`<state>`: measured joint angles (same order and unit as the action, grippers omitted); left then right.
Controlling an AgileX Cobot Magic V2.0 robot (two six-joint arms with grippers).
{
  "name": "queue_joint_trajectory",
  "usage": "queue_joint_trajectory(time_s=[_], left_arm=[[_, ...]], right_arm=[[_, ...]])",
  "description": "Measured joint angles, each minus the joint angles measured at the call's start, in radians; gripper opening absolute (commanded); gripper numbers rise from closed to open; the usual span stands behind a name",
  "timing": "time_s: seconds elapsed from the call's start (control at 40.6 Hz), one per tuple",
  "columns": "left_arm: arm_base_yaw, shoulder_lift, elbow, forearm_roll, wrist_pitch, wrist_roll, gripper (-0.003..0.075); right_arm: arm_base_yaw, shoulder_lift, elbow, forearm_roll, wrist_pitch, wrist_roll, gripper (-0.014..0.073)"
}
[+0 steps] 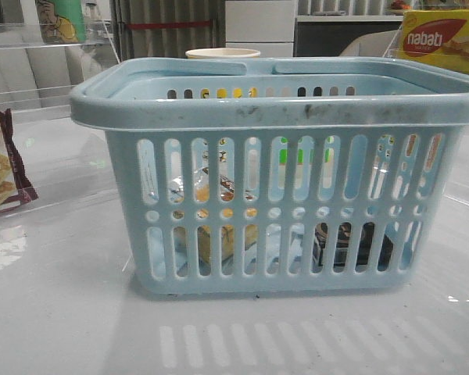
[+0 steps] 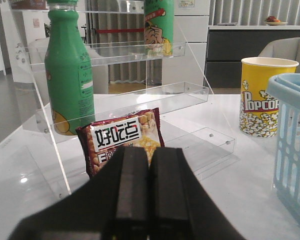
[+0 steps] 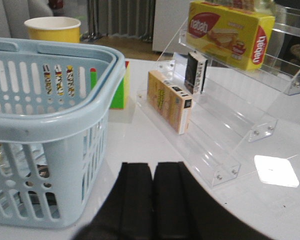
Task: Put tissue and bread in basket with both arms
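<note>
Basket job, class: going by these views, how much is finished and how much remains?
Both items look delivered: the bread and the dark tissue show through the slots of the basket. Nothing is in hand; the left end effector and right end effector are shut, empty and outside it. Nothing appears left.

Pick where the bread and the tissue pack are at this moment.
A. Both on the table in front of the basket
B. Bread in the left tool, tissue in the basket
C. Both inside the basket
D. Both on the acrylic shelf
C: through the slots of the pale blue basket the wrapped bread shows on the left and the dark tissue pack low on the right, while the left tool and the right tool are shut and empty.
</note>
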<state>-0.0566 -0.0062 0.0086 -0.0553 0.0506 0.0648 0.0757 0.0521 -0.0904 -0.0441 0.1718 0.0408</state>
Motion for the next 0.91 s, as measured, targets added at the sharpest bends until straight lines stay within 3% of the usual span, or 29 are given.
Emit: queue_joint_trajectory(time_s=[0.123,0.32,0.912], left_arm=[[0.000,0.000,0.000,0.000,0.000,0.000,0.0094],[0.000,0.000,0.000,0.000,0.000,0.000,0.0094],[0.000,0.000,0.000,0.000,0.000,0.000,0.0094]], right_arm=[[-0.023,-0.058,0.112,0.000,-0.109,0.000,0.0067],[-0.036,-0.062,0.120,0.000,-0.172,0.000,0.0067],[-0.073,-0.063,0.120,0.000,-0.177,0.000,0.0067]])
